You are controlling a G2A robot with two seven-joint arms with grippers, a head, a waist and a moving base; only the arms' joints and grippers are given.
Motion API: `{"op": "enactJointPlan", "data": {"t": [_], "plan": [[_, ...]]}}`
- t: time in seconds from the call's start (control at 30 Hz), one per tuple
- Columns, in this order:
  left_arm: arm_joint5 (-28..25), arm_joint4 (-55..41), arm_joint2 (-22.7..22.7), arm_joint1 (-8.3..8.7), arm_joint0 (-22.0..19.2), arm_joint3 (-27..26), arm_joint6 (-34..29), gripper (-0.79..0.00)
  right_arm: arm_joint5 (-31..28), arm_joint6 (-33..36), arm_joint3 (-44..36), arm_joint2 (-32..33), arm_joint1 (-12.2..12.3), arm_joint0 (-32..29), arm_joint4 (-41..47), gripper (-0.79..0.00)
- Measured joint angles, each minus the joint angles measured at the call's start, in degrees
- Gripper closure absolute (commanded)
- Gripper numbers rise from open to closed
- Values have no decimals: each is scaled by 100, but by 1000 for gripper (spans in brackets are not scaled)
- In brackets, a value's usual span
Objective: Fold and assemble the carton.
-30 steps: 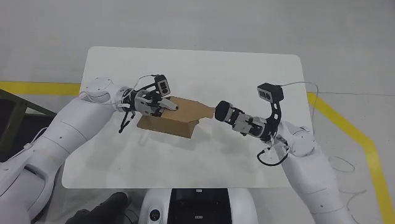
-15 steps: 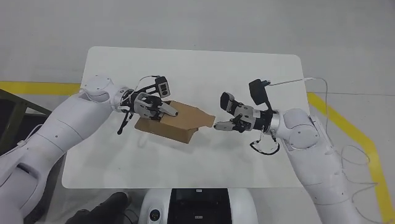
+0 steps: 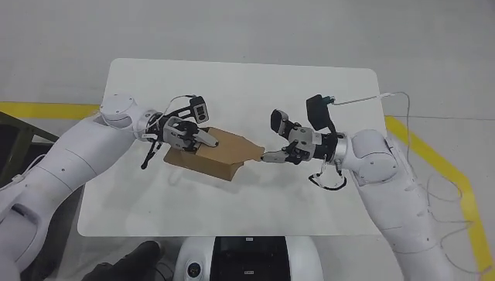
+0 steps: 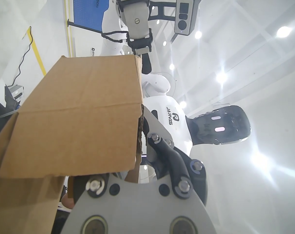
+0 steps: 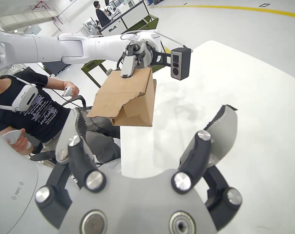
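A brown carton (image 3: 219,151) is held partly folded up above the white table (image 3: 247,87), one flap reaching right. My left gripper (image 3: 195,137) is shut on the carton's left end, with one finger (image 5: 128,66) flat on the top panel. In the left wrist view the carton (image 4: 76,115) sits close against that gripper. My right gripper (image 3: 274,138) stands open at the flap's right tip, one finger (image 4: 135,23) at the carton's far corner; I cannot tell if it touches. In the right wrist view the carton (image 5: 128,93) sits beyond the right gripper (image 5: 150,122) and its spread fingers.
The table's near edge (image 3: 232,233) runs a little way in front of the carton, and bare table (image 5: 211,86) lies behind and to the right. A thin cable (image 3: 360,100) trails from the right wrist.
The right wrist has turned and its gripper has edged left along the flap. The left gripper and carton have shifted slightly left.
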Motion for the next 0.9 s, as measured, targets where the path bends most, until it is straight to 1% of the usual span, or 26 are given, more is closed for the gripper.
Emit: {"op": "enactJointPlan", "data": {"t": [0.13, 0.23, 0.57, 0.9], "plan": [[-63, -61, 113, 12, -68, -50, 0, 0, 170, -151, 123, -144, -11, 172, -331, -785], [-93, -153, 176, 15, -117, -56, 0, 0, 213, -123, 189, -252, -2, 220, -429, -785], [-107, -371, 366, -27, -260, -90, 0, 0, 68, -368, -42, -333, 69, 37, -526, -785], [-76, -528, 448, -83, -326, -94, 0, 0, 181, -658, -84, -655, 68, 61, -898, -785]]}}
